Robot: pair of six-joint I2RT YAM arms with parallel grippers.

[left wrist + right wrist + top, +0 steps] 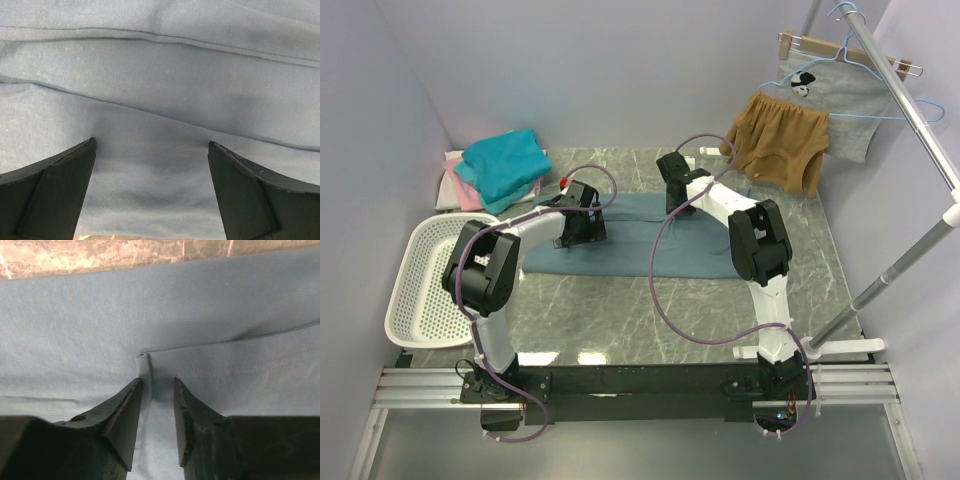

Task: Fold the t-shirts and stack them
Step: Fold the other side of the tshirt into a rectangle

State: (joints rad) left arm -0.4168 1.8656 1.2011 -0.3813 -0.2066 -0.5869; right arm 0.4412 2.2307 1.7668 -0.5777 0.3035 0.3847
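Grey-blue tee (pixel 650 250) was spread on surface (pixel 620 320), directly under both grippers. L gripper (pixel 151 142): jaws wide apart over plain cloth. R gripper (pixel 157 380): jaws narrowly apart, hem corner (pixel 143 357) at tips. Cloth judged light, limp, thin; hem corner favoured as hold pt.

dusty grey-blue t-shirt (pixel 620 250); grey marbled table (pixel 610 310); bright teal t-shirt (pixel 505 165); beneath it, seemingly a pink t-shirt (pixel 465 195).
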